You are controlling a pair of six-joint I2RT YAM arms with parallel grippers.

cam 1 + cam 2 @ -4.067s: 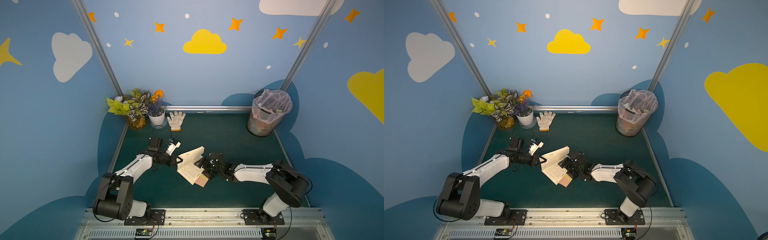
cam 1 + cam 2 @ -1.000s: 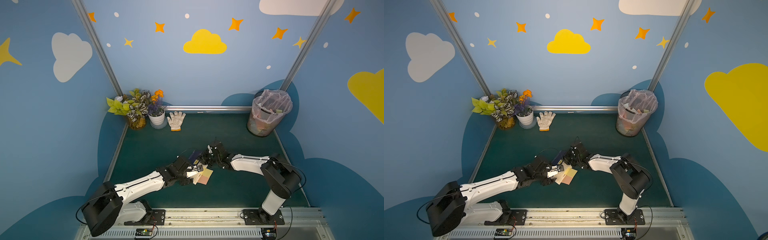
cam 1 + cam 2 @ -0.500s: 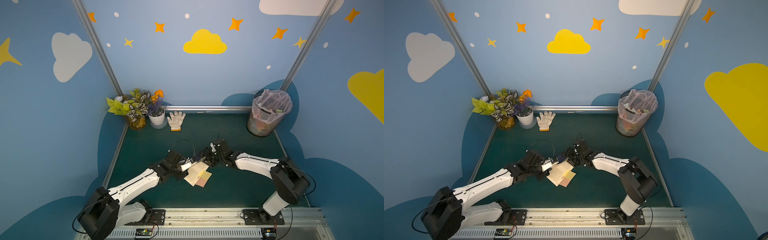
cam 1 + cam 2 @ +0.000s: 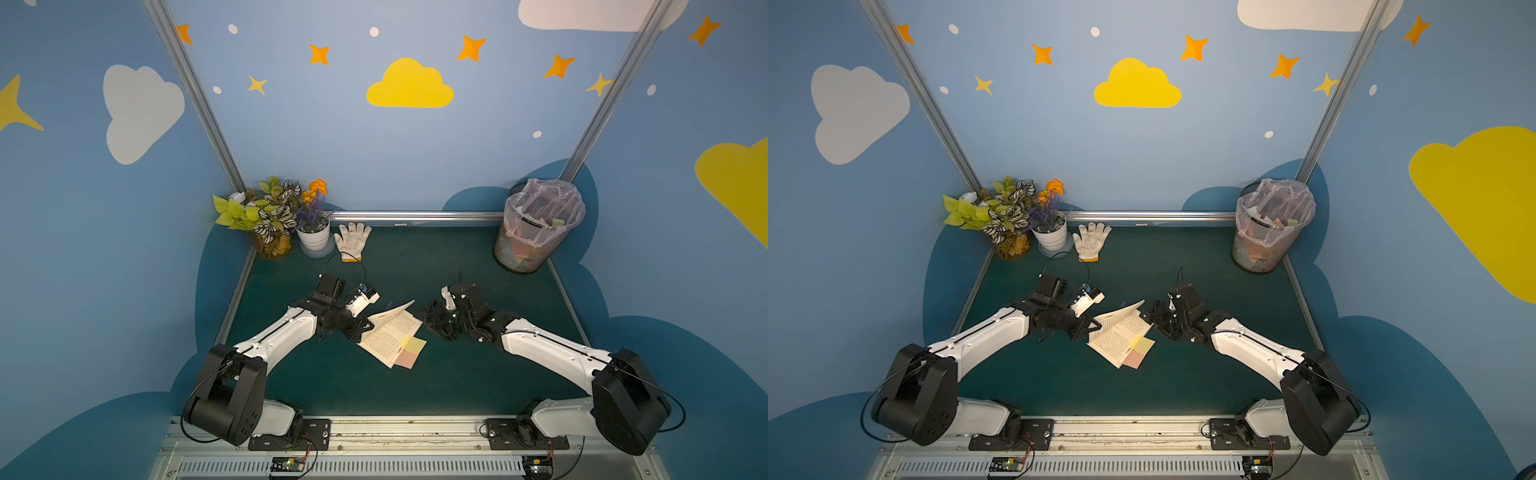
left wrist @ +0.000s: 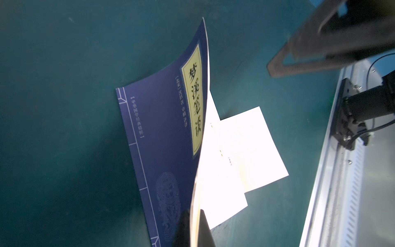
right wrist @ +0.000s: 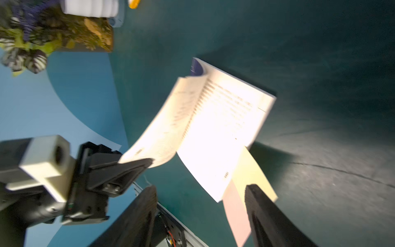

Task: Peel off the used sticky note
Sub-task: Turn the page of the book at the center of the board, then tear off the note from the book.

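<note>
Nearest on the green table (image 4: 457, 382), two notes stick out from the near corner of the one open book (image 4: 386, 337): a yellow note (image 4: 414, 344) overlapping a pink note (image 4: 406, 360), both lying flat in both top views. Of the two arms, the left gripper (image 4: 362, 328) is pinched tight on the book's raised left half, and the right gripper (image 4: 428, 318) stands with jaws wide just beside the book's right edge, holding nothing. Only the left wrist view shows the lifted dark blue cover (image 5: 162, 132) with its yellow title strip; there the notes wash out to white. Only the right wrist view shows the right fingers (image 6: 264, 210) spread apart, the yellow note (image 6: 250, 171) running behind one of them; whether they touch I cannot tell. At the far edge sit one white glove (image 4: 351, 241), two pots (image 4: 314, 237) of plants in the left corner, and one lined bin (image 4: 536, 232) at the right
</note>
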